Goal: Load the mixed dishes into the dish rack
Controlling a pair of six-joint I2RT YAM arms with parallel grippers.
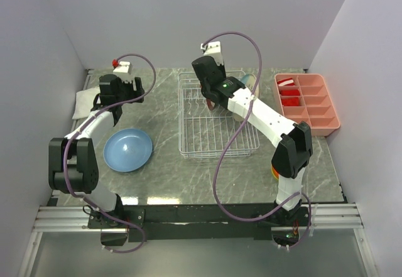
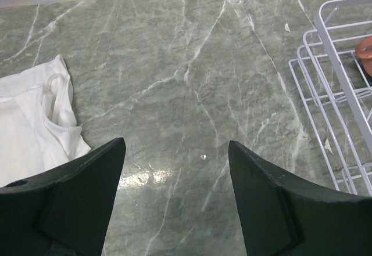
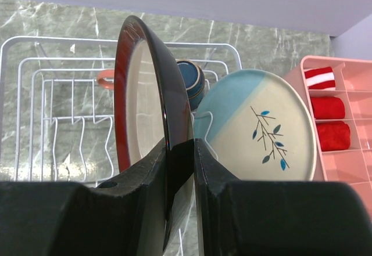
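Your right gripper (image 3: 180,151) clamps the maroon-rimmed plate (image 3: 136,93) upright at centre frame over the dish rack (image 3: 58,38), with the blue mug (image 3: 190,82) and leaf-patterned plate (image 3: 256,128) crowding its right, while your left gripper (image 2: 175,144) is spread wide.

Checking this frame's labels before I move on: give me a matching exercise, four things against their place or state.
Things:
1 maroon-rimmed plate
2 blue dish
3 white cloth
4 left gripper

Places or states:
a open, above bare table
b held upright in the right gripper
c flat on the table, left of the dish rack
d crumpled at the far left corner

Pairs: 1-b; 2-c; 3-d; 4-a
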